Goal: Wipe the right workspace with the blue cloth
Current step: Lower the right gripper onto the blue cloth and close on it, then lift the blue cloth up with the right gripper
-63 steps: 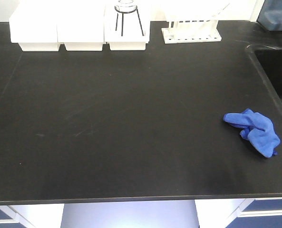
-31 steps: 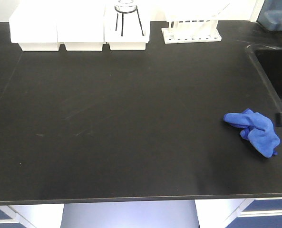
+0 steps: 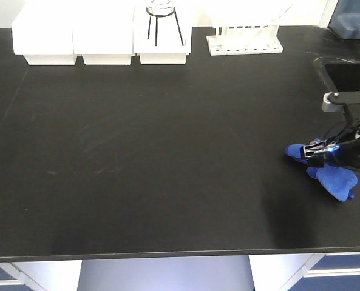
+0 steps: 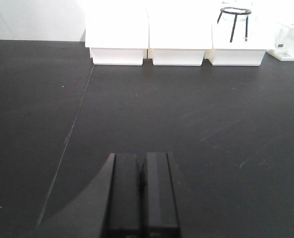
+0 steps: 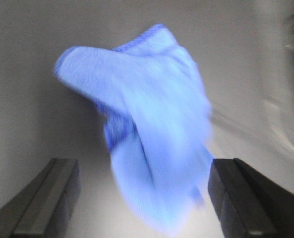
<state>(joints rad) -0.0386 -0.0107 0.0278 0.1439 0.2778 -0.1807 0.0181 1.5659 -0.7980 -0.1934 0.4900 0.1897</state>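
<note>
- Two fingers of the right gripper (image 5: 144,171) stand wide apart, one on either side of the blue cloth (image 5: 142,99), which is seen blurred.
- Crumpled, the cloth lies on the black counter (image 3: 167,151), with the sink (image 3: 320,68) just behind it.
- Pressed together, the left gripper (image 4: 143,161) fingers hang over the counter.
- White bins (image 3: 101,36) stand far behind the cloth.

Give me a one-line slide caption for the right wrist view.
Right claw, open wide, lined up on the crumpled blue cloth lying on the countertop.
</note>
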